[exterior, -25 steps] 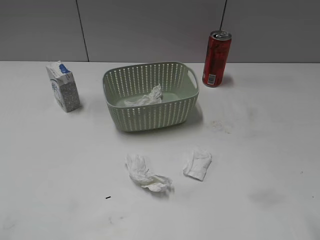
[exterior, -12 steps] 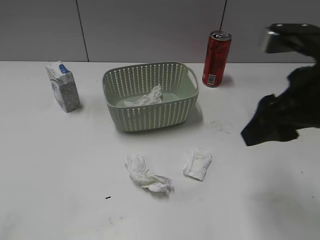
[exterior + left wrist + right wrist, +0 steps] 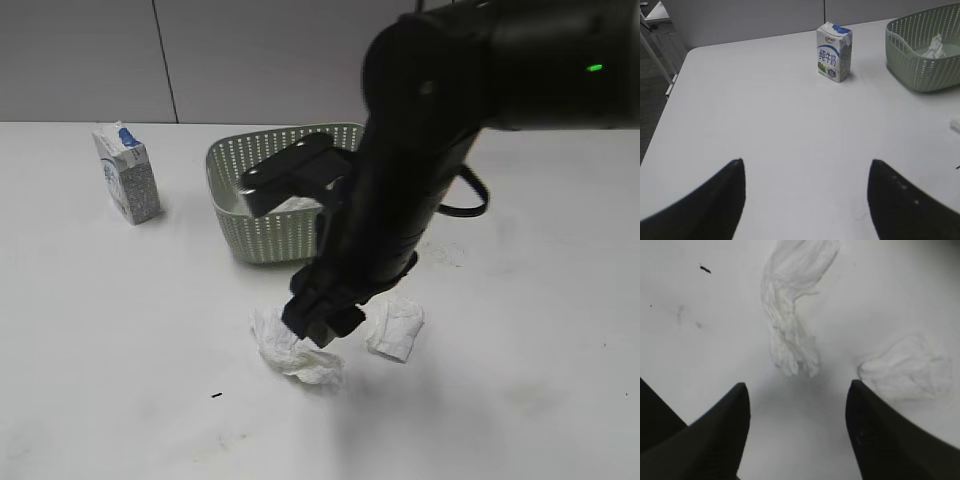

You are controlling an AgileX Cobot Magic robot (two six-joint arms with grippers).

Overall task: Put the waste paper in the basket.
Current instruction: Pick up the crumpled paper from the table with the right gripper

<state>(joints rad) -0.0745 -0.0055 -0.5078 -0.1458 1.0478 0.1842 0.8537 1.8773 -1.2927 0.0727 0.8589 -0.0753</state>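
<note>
We see our right gripper, fingers wide, above two crumpled white paper wads near the white surface's front edge, third wad inside the sage-green slotted plastic basket, left fingers wide.

Lab-like test setup: bare white table, grey panelled wall behind.

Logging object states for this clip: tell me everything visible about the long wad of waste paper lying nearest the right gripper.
The long paper wad is white, thin and wrinkled like tissue, twisted into a stretched strip that is broader and looser at one end and more tightly bunched at the other. It lies flat on the white table, outside the basket and apart from the smaller wad beside it. The right gripper hangs open just above it; in the right wrist view nothing touches the wad, which sits ahead of the gap between the fingers.
</note>
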